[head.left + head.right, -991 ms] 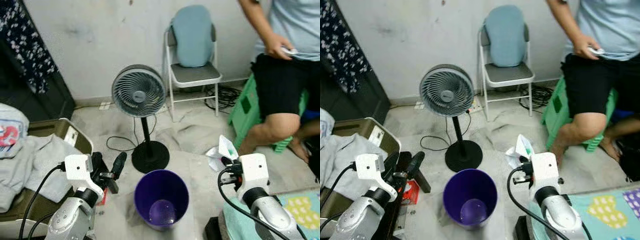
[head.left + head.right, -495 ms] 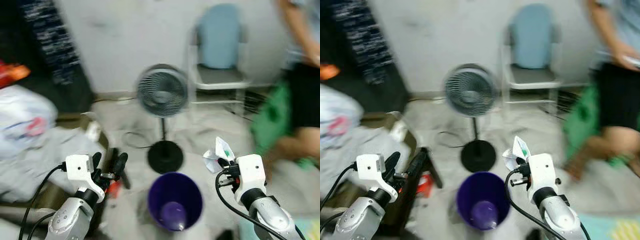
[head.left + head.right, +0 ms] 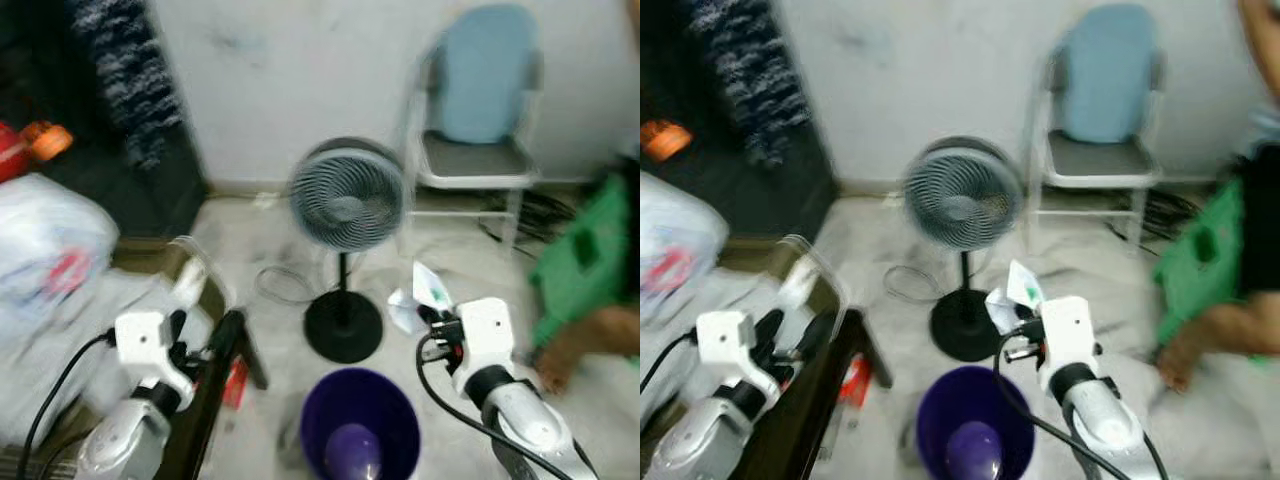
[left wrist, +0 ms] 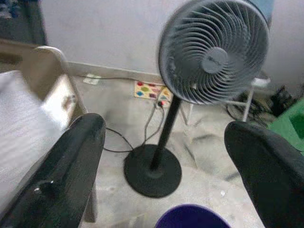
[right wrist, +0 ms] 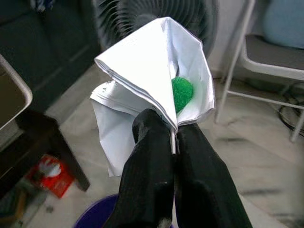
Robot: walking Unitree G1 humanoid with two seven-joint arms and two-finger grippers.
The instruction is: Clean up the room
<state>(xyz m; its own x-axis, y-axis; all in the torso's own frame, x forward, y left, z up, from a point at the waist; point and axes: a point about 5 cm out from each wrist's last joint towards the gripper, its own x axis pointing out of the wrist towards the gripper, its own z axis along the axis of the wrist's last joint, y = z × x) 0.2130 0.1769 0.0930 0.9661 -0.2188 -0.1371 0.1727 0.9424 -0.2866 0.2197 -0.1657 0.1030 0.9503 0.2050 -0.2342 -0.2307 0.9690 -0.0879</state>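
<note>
My right gripper (image 5: 172,142) is shut on a crumpled white paper (image 5: 147,80) with a green spot inside; in the left eye view the paper (image 3: 418,296) hangs above and right of a purple bin (image 3: 358,436). The bin stands on the floor between my arms, with nothing lying at its bottom. My left gripper (image 4: 166,156) is open and empty, with one finger (image 4: 66,175) on each side of the view. It is held low at the left (image 3: 205,345), near a dark stool.
A grey standing fan (image 3: 347,200) with a black round base (image 3: 343,326) is just behind the bin. A folding chair (image 3: 480,100) stands by the wall. Laundry and a box (image 3: 60,290) lie at left. A person's leg and a green stool (image 3: 590,270) are at right.
The camera has swung left, so the whole scene has shifted right and blurred. The right gripper still holds the paper, now nearer the bin's far right rim.
</note>
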